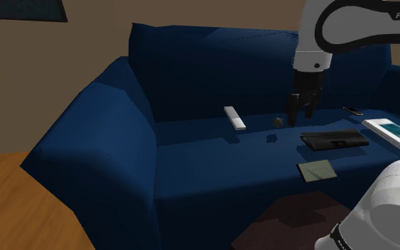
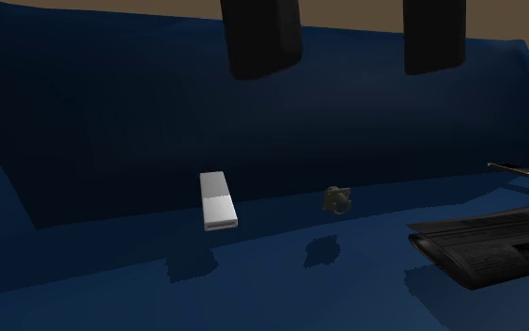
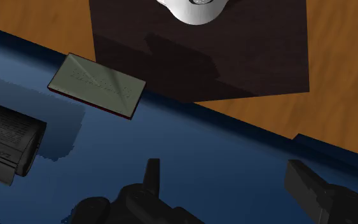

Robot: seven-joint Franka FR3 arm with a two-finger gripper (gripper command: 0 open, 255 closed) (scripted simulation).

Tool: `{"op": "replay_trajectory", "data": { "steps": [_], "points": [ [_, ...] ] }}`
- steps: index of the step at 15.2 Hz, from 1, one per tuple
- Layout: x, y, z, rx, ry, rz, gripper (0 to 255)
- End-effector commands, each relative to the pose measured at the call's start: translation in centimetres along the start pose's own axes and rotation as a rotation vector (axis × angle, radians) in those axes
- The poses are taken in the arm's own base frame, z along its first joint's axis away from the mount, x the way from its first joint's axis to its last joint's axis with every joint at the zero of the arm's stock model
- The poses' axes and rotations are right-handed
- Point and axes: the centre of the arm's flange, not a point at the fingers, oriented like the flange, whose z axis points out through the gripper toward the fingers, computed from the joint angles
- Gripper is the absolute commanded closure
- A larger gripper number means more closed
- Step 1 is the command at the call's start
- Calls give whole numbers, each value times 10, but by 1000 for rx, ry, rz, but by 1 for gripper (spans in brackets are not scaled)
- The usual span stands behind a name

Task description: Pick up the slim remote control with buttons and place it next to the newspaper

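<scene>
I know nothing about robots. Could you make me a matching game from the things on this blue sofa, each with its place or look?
Things:
1 newspaper
2 grey-green book
3 hand
4 white-framed panel

Descriptions:
A nearest the front edge of the seat
B above the seat, fingers apart, holding nothing
C dark, folded, lying flat
D teal face, at the shoulder view's right edge

Pairs: 1-C, 2-A, 3-B, 4-D
</scene>
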Motion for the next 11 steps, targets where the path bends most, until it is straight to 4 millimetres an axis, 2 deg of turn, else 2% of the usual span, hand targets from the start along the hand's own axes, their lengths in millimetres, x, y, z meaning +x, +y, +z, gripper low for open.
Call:
{"op": "replay_trajectory", "data": {
  "steps": [1, 11],
  "points": [
    [0, 0, 0, 0, 0, 0, 0],
    [110, 23, 44, 4, 79, 48, 0]
  ]
}}
